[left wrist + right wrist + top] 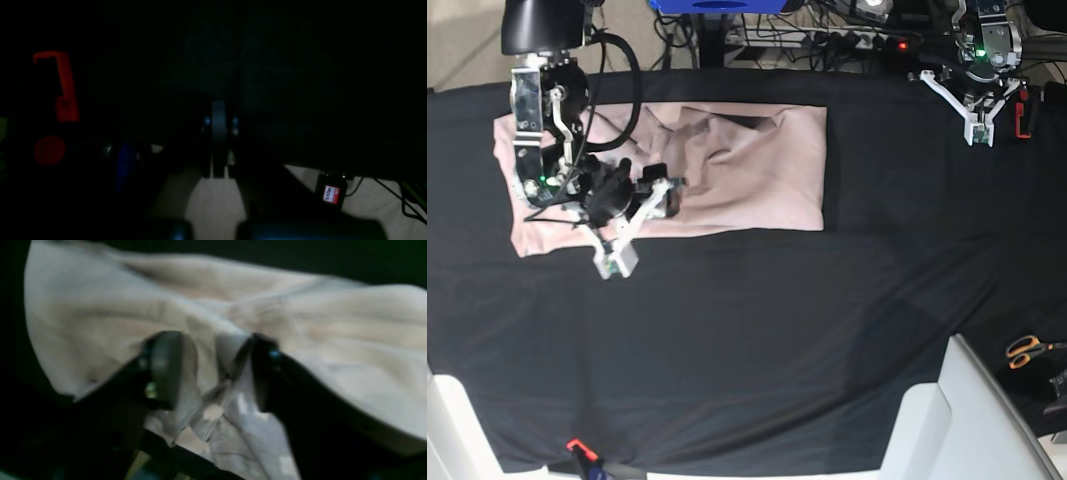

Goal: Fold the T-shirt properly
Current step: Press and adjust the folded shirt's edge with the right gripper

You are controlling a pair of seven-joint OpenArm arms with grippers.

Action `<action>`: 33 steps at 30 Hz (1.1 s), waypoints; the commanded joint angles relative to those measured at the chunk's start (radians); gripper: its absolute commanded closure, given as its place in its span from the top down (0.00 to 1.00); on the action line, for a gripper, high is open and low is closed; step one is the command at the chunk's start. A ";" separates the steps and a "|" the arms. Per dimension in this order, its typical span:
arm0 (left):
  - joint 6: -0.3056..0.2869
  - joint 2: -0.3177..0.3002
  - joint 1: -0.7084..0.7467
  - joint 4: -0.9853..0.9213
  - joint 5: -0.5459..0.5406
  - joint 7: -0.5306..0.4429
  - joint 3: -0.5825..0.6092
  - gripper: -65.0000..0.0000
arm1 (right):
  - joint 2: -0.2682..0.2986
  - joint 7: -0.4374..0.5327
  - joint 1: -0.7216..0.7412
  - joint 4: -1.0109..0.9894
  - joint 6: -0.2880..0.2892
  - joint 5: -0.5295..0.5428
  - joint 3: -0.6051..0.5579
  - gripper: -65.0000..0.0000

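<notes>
While the black cloth [757,330] fills most of the base view, we see the T-shirt [757,170] lying partly folded at upper left. The right gripper [642,228], jaws apart, sits at its lower edge; the left gripper [978,128], upper right, is closed on nothing.

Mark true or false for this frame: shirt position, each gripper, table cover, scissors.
1. The T-shirt lies on a black cloth. True.
2. The right gripper is clamped shut on the shirt. False: its jaws stand apart in the right wrist view, with fabric bunched between them.
3. The left gripper is over the shirt. False: it sits at the far corner of the table, away from the shirt, and is shut.
4. The shirt is folded into a small square. False: it lies as a long wrinkled band across the table's far side.
5. Orange-handled scissors lie off the cloth at the edge of the base view. True.
</notes>
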 commanded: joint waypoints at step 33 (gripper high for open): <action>0.001 -0.032 -0.018 0.010 0.003 -0.015 -0.010 0.00 | -0.054 0.107 -0.285 0.048 -0.043 0.140 -0.004 0.51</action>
